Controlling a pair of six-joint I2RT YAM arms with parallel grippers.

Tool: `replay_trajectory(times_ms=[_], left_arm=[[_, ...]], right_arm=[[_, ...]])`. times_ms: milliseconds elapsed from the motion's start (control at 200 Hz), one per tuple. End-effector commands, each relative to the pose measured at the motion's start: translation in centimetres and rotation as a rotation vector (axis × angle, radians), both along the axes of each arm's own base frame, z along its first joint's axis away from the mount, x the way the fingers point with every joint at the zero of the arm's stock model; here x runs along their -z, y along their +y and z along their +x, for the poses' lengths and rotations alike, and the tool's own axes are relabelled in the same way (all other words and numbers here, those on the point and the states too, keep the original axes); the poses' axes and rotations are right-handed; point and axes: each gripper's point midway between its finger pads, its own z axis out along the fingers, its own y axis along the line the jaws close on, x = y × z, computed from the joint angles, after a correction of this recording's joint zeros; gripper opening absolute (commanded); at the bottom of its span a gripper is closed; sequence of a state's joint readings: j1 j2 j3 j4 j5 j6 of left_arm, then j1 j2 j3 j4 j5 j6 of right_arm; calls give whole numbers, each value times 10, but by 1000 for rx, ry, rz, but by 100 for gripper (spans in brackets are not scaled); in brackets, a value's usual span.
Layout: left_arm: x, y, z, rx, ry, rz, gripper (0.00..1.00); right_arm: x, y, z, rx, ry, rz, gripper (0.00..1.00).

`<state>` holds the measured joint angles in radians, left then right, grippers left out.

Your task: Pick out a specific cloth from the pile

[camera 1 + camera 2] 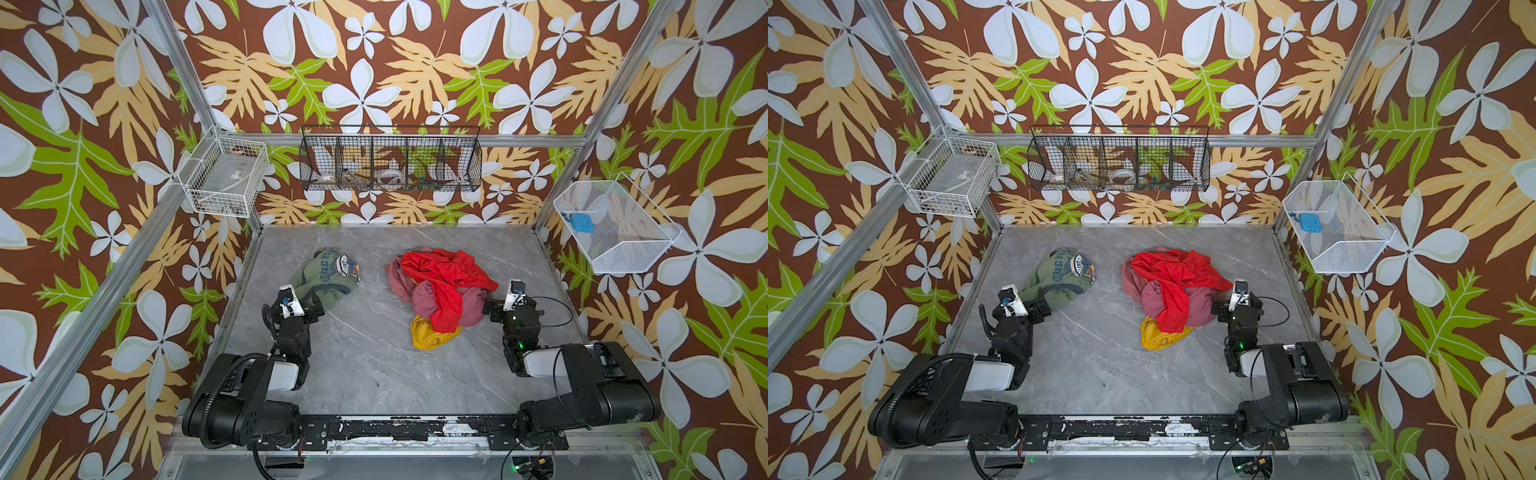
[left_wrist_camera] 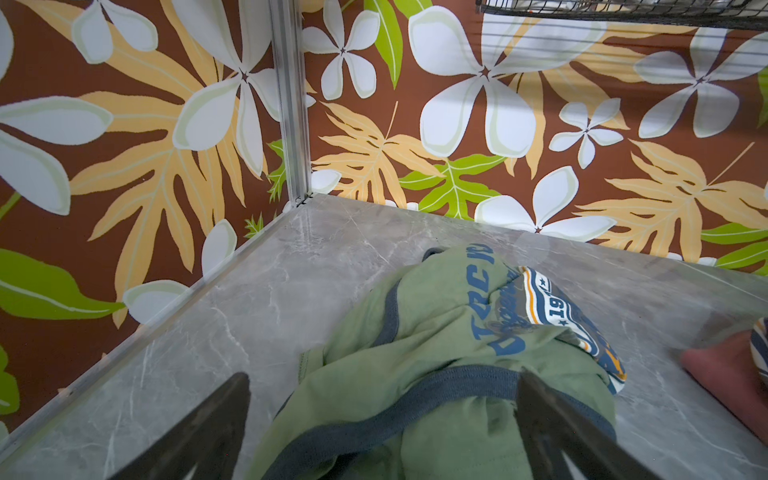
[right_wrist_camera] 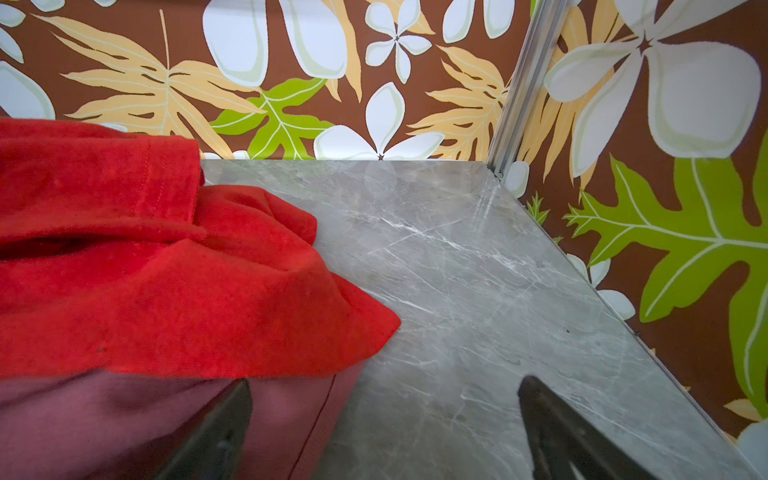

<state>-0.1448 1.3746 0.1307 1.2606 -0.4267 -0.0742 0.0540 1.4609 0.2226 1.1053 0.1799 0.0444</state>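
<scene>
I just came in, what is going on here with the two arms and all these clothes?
Two robot arms are at work on clothes on a grey table. The olive-green cloth with blue letters lies alone on the left, apart from the pile of red, maroon and yellow garments. The left arm stands at its near end with jaws wide open, the fabric between them but not gripped. The right arm sits at the right edge of the pile, jaws open too, holding nothing.

folds hide part of the lettering on the cloth point(image 2: 436, 332); we cannot make out what lies in the wire basket point(image 1: 459, 164).
</scene>
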Motion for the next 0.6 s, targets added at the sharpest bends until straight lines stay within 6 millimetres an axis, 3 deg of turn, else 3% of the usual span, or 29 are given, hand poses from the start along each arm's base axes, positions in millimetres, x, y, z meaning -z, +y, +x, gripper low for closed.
replay_trajectory(times_ms=[0,596], left_arm=[[-10,0,1,4,-41,1,100],[-10,0,1,5,-40,4,100]], right_arm=[[-4,1,2,-3,-15,-3,100],[-4,0,3,-5,-15,2,100]])
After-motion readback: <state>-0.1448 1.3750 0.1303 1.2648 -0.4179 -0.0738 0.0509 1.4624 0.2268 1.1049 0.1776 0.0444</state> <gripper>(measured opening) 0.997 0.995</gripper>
